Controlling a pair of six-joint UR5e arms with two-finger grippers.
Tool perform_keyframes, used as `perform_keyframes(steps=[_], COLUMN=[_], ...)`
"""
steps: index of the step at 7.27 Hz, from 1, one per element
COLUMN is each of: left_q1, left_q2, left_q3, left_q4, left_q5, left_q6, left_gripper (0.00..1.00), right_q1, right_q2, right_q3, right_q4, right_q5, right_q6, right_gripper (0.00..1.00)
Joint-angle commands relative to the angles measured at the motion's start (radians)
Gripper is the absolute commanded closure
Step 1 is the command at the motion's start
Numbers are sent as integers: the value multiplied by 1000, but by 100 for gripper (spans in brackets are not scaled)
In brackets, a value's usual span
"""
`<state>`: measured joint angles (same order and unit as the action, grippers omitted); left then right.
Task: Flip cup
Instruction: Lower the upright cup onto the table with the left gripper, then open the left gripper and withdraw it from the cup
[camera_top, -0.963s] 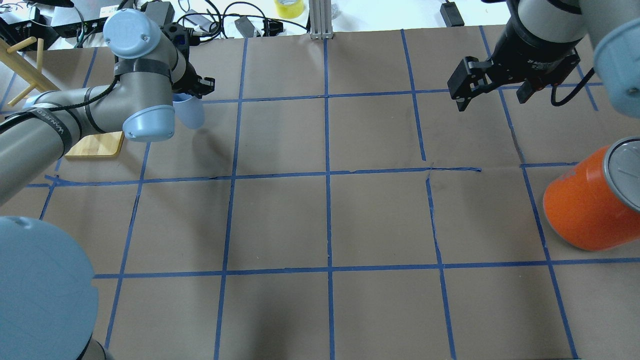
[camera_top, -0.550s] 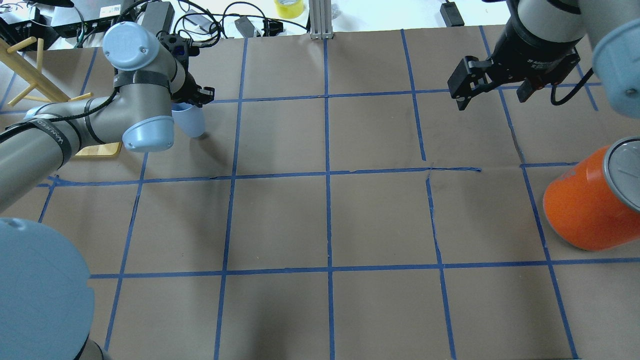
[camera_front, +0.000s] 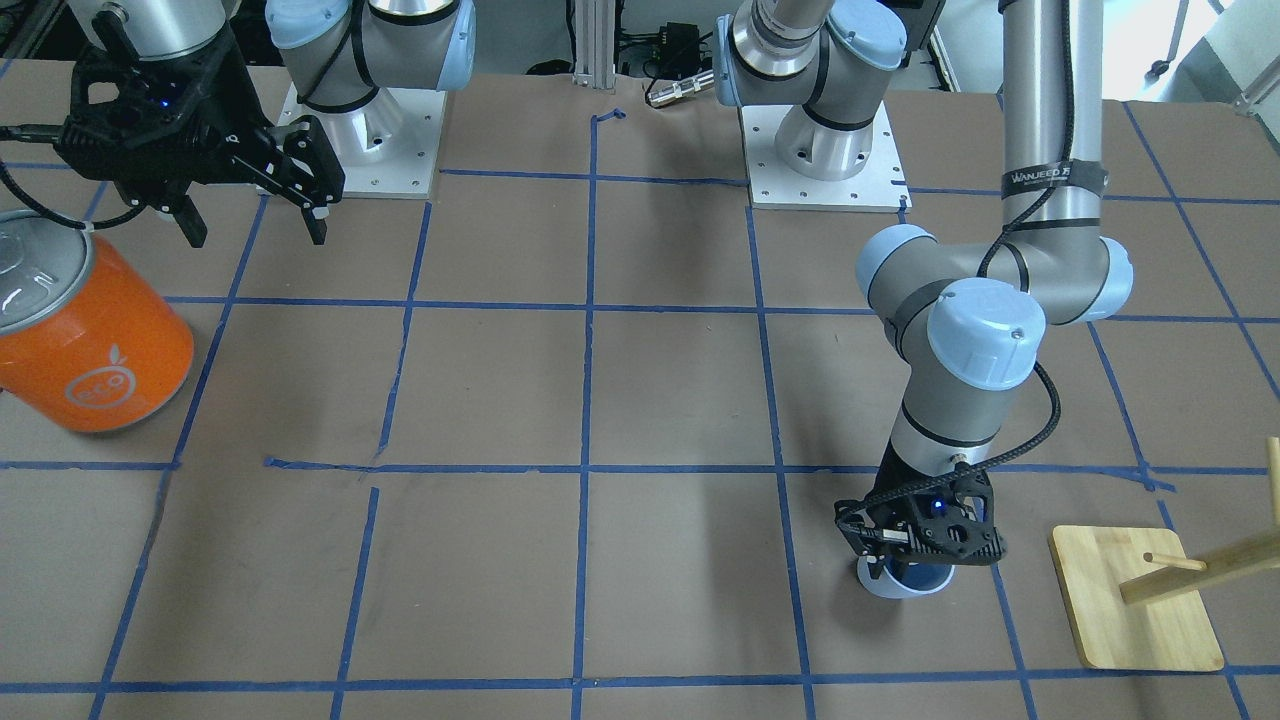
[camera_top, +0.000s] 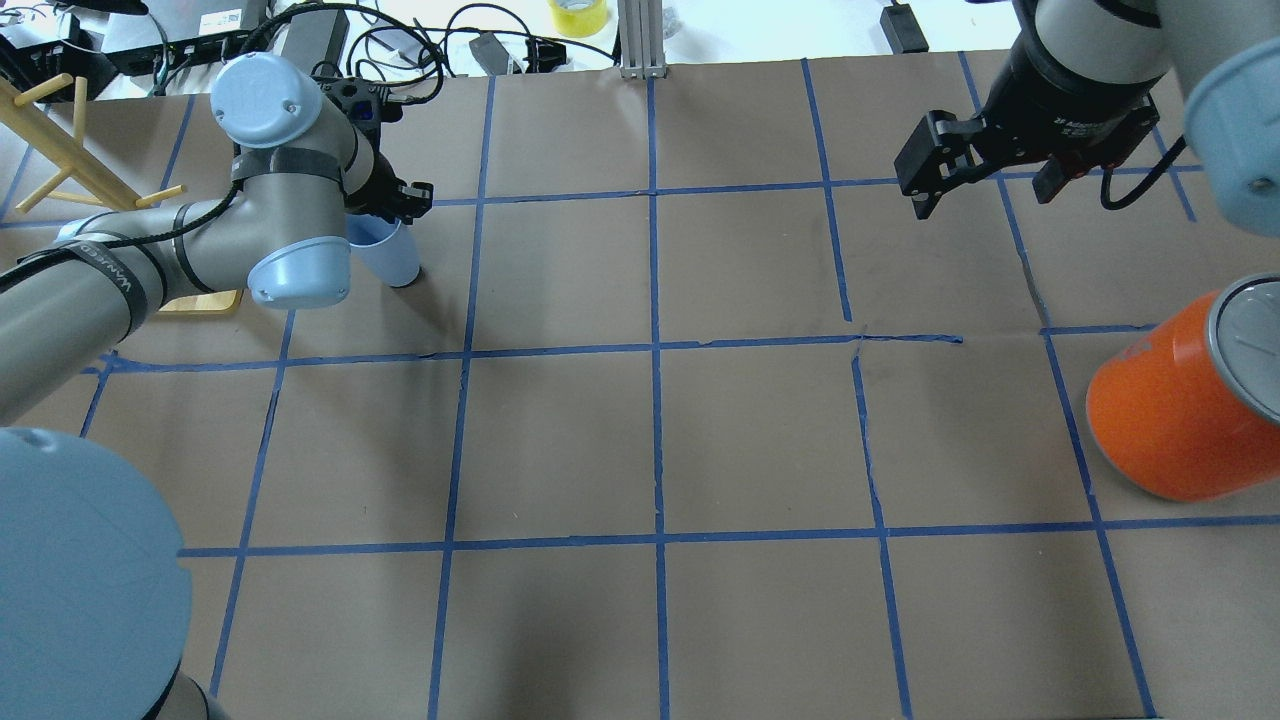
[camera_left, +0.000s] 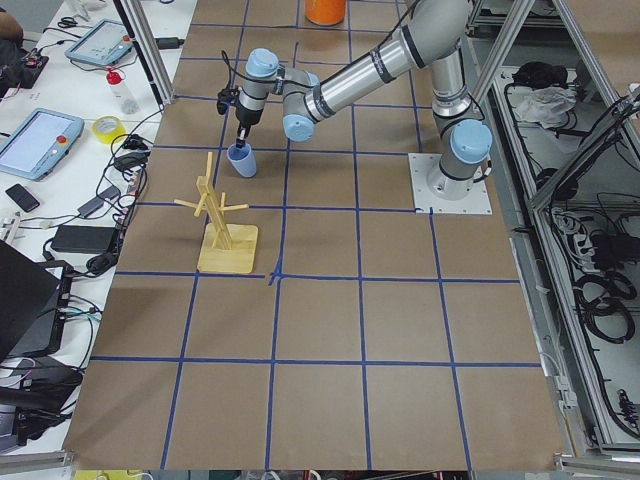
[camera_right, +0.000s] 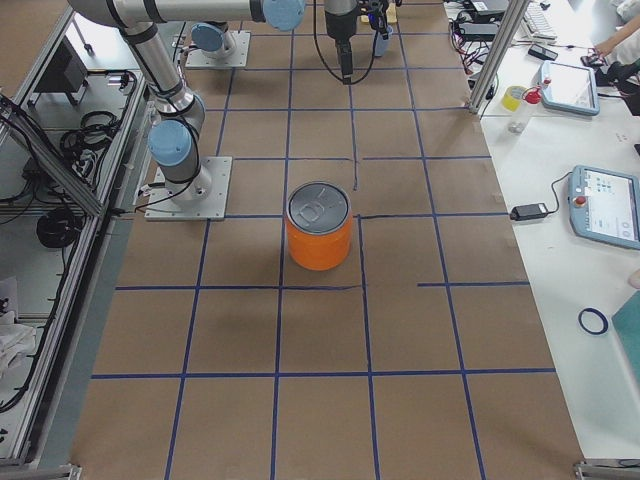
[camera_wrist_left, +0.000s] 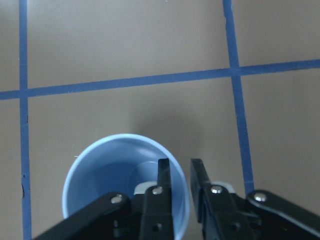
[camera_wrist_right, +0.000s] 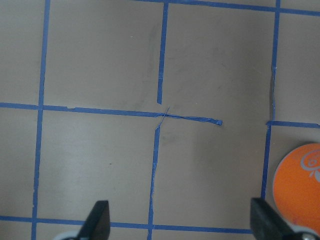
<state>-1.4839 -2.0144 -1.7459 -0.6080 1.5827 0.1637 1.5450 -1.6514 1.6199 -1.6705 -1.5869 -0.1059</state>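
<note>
The cup is a small pale blue tumbler, mouth up, at the table's far left; it also shows in the front view and the left side view. My left gripper is opening on its rim. In the left wrist view the cup opens toward the camera, and the gripper has one finger inside and one outside the wall. The cup's base looks to be at or just above the paper. My right gripper is open and empty at the far right, above the table.
A big orange can with a silver lid stands at the right edge, below my right gripper. A wooden peg rack on a square base stands just left of the cup. Cables and boxes lie beyond the table's far edge.
My left gripper has come down and a little toward the robot with the cup, which now sits lower and more upright. The right arm has not moved.
</note>
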Motion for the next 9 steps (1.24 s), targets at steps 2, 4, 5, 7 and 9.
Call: perform_keyframes(steps=[2, 4, 5, 7, 9], left_q1=[-4, -6, -6, -6, -15], left_q2=[84, 190, 247, 357, 425], left_q3=[63, 173, 201, 229, 217], left_q4=[-244, -547, -684, -882, -955], left_q5=[6, 11, 11, 5, -4], left_q6=[-15, -73, -111, -107, -115], left_gripper=[0, 0, 0, 0, 0], right_q1=[1, 1, 1, 0, 0], right_q2=[1, 1, 1, 1, 1], right_q3=[0, 0, 0, 0, 0], right_q4=[2, 2, 2, 2, 3], right_q5=[1, 1, -1, -1, -1], right_q6=[0, 0, 0, 0, 0], right_gripper=[0, 0, 0, 0, 0])
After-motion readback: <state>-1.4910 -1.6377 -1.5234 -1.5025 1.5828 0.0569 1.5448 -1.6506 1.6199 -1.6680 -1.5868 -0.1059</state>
